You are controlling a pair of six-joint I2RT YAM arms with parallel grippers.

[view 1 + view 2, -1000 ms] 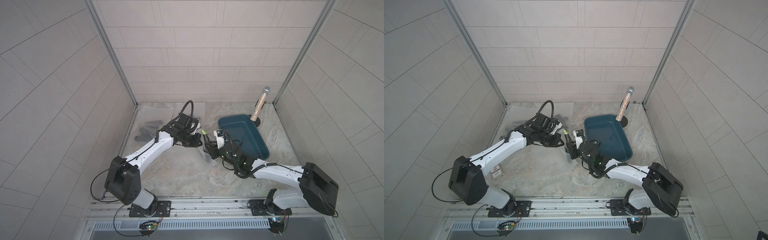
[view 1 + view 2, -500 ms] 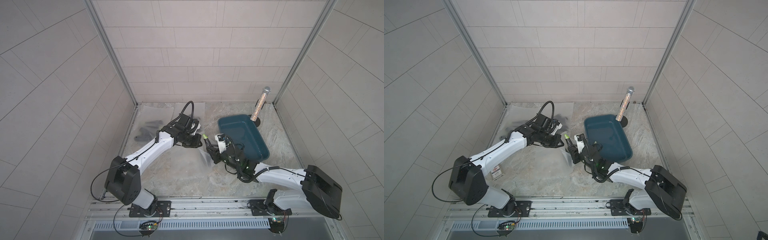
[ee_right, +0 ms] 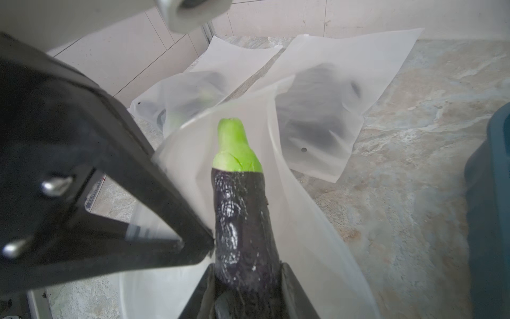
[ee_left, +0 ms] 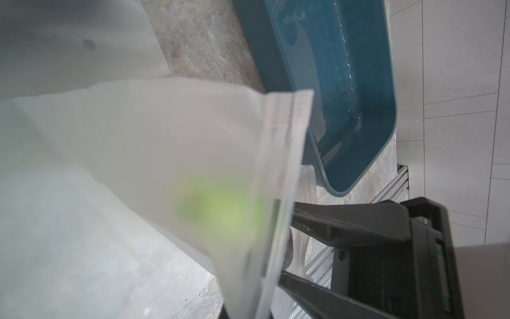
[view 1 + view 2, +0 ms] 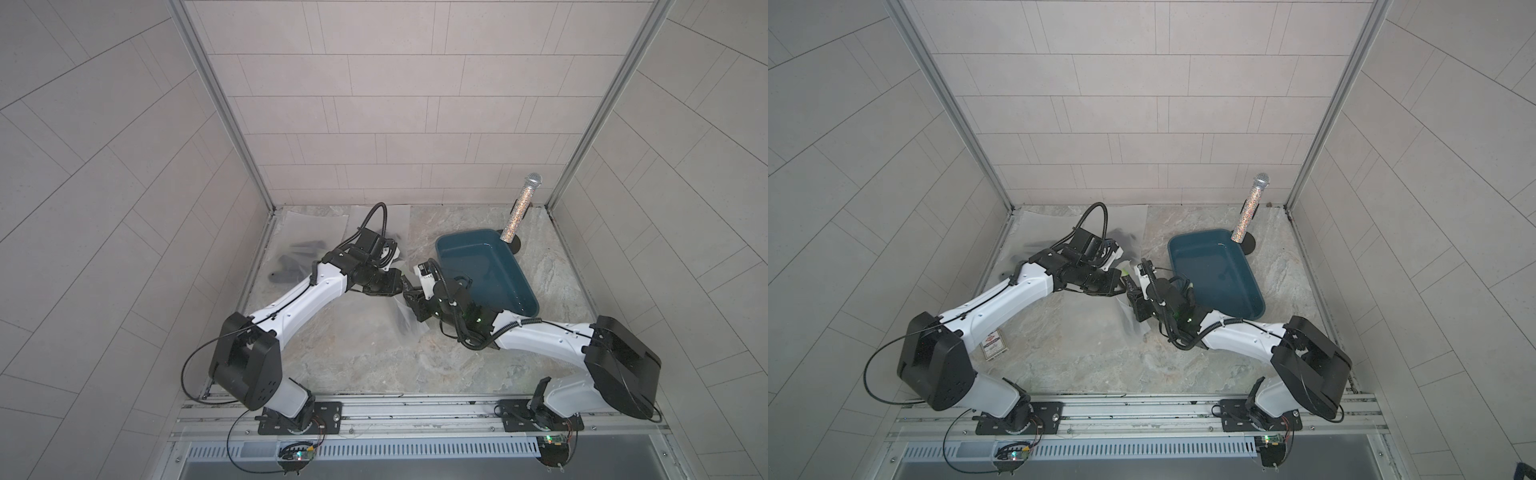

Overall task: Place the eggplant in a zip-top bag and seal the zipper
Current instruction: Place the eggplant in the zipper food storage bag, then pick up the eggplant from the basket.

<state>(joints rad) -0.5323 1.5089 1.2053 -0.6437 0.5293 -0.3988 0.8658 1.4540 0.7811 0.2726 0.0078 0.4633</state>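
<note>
Right gripper (image 3: 247,279) is closed on the dark lower end of the eggplant (image 3: 242,221), one finger on each side, with the glossy purple body and green stem end pointing away from the wrist. The stem end sits inside the open mouth of the zip-top bag (image 3: 303,234); frosted plastic curves around it on both sides. How much of the body is past the rim: cannot tell.

Left gripper (image 3: 201,245) is pinched fully closed on the bag's rim right beside the eggplant, holding that side of the mouth up. In the left wrist view the zipper strip (image 4: 287,138) runs across the frame unsealed, and the green stem shows as a blur through the plastic, with the right gripper (image 4: 287,245) just beyond.

In both top views the two grippers meet mid-worktop, left gripper (image 5: 395,282) almost touching right gripper (image 5: 409,291), and the bag (image 5: 405,324) hangs below them. The green tip (image 5: 1124,273) peeks out between them.

Teal tub (image 5: 498,266) is just behind the right arm, with a glittery microphone (image 5: 521,208) upright at its far corner. Two other frosted bags (image 3: 317,116) (image 3: 193,94) with dark contents lie flat at the back left of the worktop (image 5: 353,353). A small card (image 5: 994,345) lies near the left arm.
</note>
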